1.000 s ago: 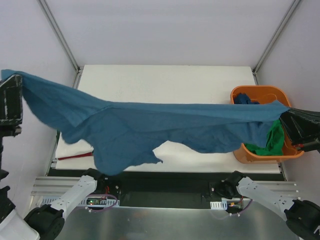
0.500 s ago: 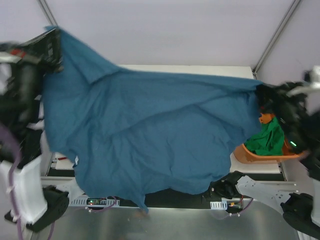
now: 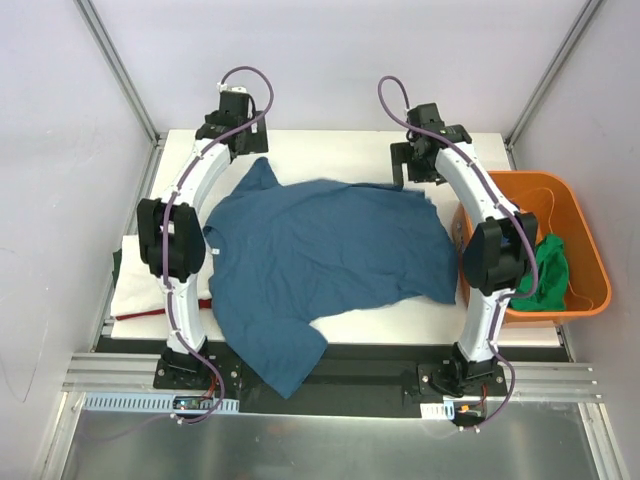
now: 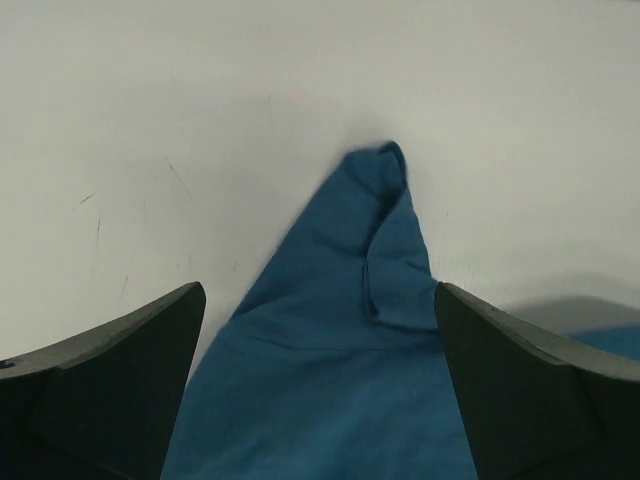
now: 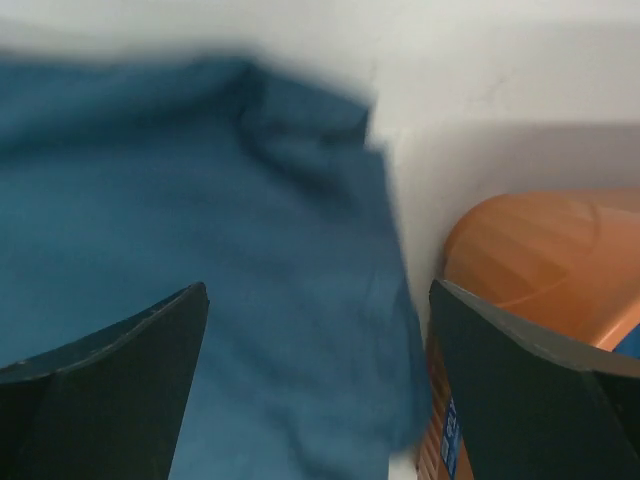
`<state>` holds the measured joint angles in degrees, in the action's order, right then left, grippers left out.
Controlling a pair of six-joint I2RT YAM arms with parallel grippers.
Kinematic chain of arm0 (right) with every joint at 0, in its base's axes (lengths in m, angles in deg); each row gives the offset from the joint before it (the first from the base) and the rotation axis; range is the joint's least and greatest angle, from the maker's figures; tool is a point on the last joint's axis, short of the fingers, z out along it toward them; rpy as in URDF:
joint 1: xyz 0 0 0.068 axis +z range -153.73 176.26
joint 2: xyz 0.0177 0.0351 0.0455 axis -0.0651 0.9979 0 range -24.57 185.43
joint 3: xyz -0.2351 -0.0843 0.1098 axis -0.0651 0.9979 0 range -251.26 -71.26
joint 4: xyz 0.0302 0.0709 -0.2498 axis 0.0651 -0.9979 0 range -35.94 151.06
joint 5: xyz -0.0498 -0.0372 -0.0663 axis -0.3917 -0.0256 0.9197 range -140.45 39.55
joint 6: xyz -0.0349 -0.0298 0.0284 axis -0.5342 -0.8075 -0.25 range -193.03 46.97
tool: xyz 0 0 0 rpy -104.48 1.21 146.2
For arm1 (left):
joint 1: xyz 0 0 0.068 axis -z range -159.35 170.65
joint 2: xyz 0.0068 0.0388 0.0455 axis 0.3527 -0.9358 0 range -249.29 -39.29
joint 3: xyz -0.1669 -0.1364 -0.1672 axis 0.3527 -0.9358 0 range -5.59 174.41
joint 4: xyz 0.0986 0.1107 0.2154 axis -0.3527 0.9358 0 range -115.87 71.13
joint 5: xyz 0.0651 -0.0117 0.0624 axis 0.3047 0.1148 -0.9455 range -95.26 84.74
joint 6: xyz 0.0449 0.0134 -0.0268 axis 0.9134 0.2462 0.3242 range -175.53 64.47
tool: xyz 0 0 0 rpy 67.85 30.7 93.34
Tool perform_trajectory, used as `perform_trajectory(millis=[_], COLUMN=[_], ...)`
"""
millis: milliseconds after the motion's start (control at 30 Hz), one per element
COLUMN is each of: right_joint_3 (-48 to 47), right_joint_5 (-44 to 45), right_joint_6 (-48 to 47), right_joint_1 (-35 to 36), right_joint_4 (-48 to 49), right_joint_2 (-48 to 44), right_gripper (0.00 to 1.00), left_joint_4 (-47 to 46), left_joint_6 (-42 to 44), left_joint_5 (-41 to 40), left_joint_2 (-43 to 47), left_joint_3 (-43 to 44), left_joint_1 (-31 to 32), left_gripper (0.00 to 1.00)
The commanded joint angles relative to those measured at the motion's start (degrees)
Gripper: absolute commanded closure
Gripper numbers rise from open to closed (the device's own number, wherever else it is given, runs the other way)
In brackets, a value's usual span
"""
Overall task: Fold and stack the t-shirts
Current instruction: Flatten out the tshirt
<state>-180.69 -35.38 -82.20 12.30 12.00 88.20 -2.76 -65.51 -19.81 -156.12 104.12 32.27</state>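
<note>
A dark blue t-shirt (image 3: pixel 320 255) lies spread on the white table (image 3: pixel 340 150), one sleeve hanging over the near edge. My left gripper (image 3: pixel 243 140) hovers open above the shirt's far left corner. In the left wrist view that corner (image 4: pixel 350 330) shows a fold between the wide-apart fingers (image 4: pixel 110 390), untouched by them. My right gripper (image 3: pixel 413 165) is open above the far right corner. The right wrist view shows blurred blue cloth (image 5: pixel 220 260) below the open jaws. A green t-shirt (image 3: pixel 546 272) lies in the basket.
The orange plastic basket (image 3: pixel 575 225) stands at the table's right edge, close to the right gripper; its rim (image 5: pixel 540 260) shows in the right wrist view. A red strip of cloth (image 3: pixel 150 313) pokes out at the table's near left. Metal frame posts rise at both far corners.
Both grippers swung the stretched blue shirt down over the table, then opened and let it go. The shirt has dropped onto the table.
</note>
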Motion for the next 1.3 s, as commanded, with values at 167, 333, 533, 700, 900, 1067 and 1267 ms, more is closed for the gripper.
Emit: perform_trajectory(millis=[167, 333, 533, 700, 900, 1067, 1267], right_joint_3=[13.49, 27.58, 36.55, 38.32, 39.29, 39.82, 38.24], right_joint_5=[-16.1, -20.43, -20.96, -18.32, -18.76, -20.43, -25.6], right_joint_6=[-0.78, 2.48, 5.56, 6.79, 9.08, 10.66, 11.54], right_joint_1=[1.54, 3.83, 8.3, 12.35, 14.73, 14.82, 14.82], right_joint_4=[0.53, 5.37, 8.01, 9.59, 11.18, 12.14, 13.98], right_joint_2=[-19.58, -26.28, -26.29, -22.95, -17.59, -14.08, -9.51], right_gripper=[0.04, 0.04, 0.04, 0.04, 0.04, 0.03, 0.03], left_joint_4=[-3.25, -3.25, -3.51, -3.69, -3.6, -3.52, -2.99], left_joint_6=[-4.25, -10.93, -19.02, -21.48, -22.63, -24.47, -24.13], left_joint_5=[8.03, 13.22, 18.59, 17.71, 13.15, 7.34, 15.85], left_joint_2=[19.34, 27.79, 36.15, 36.68, 29.22, 15.72, -0.9], left_joint_3=[-13.45, -29.6, -44.9, -51.26, -51.01, -44.42, -28.96], left_joint_1=[0.25, 0.86, 3.84, 8.07, 8.07, 6.67, 1.13], left_gripper=[0.01, 0.01, 0.01, 0.01, 0.01, 0.01, 0.01])
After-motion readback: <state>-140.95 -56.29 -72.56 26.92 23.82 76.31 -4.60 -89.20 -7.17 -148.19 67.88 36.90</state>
